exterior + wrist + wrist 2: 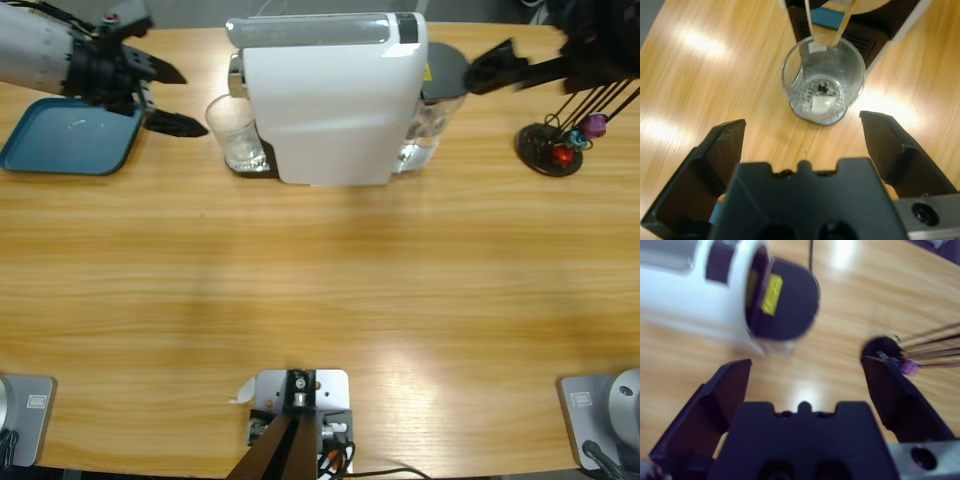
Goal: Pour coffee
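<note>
Spread wide and empty left of the glass [823, 85], left gripper [804, 137]; right gripper [805, 385] likewise open beside the coffee machine [335, 95]. Held no visible coffee, only a clear glass under the spout. Had not closed on it.

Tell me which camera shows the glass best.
The left wrist view: the glass sits straight ahead of the open left gripper, its inside visible. The high view shows it small beside the coffee machine. The right wrist view misses it.
</note>
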